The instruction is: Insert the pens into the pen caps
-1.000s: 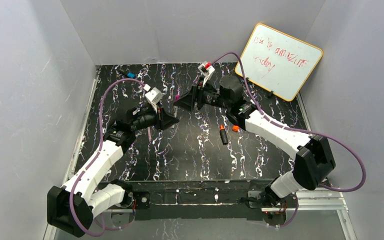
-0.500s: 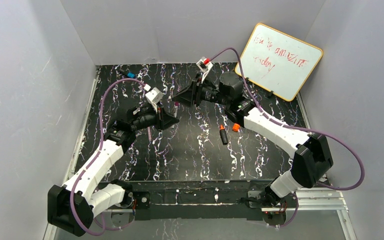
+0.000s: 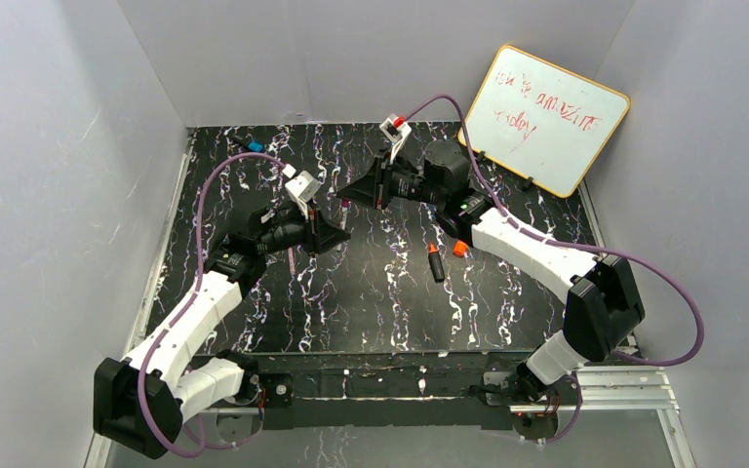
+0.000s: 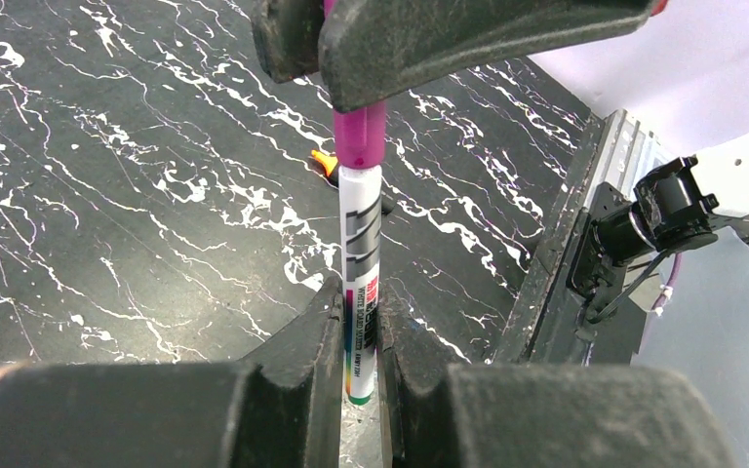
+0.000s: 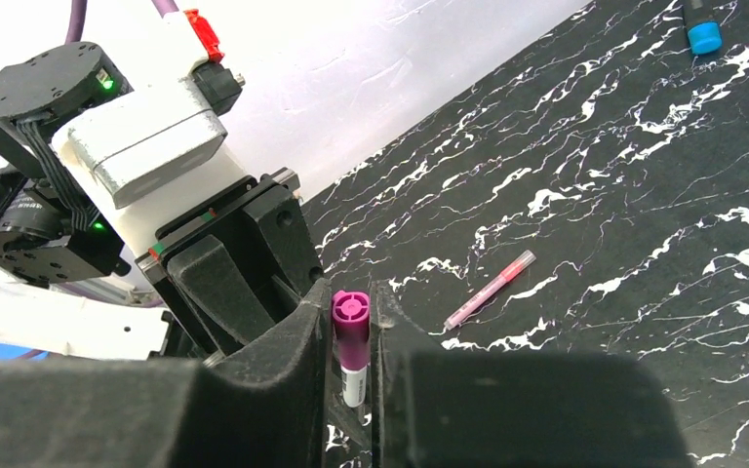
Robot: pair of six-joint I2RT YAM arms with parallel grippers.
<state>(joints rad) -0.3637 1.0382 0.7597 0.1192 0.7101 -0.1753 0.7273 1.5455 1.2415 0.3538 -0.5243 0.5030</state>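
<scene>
Left gripper (image 4: 361, 341) pinches white pen (image 4: 360, 234), right gripper (image 5: 352, 343) pinches magenta cap (image 5: 350, 314). Axes look aligned, probably to press the cap home.

Shows both arms reaching inward over a black marbled table (image 3: 371, 302). Puts the left gripper (image 3: 335, 234) and right gripper (image 3: 349, 193) nearly tip to tip, with a speck of magenta cap (image 3: 344, 203) between them. Leaves finger positions too dark to read. Finds a black marker (image 3: 437, 266) right of centre, its orange-red end rearward, with an orange cap (image 3: 460, 250) just beside it. Includes a pink pen (image 3: 291, 261) near the left wrist, a blue-ended piece (image 3: 251, 145) at the back left, and a whiteboard (image 3: 544, 119) leaning at the back right.
</scene>
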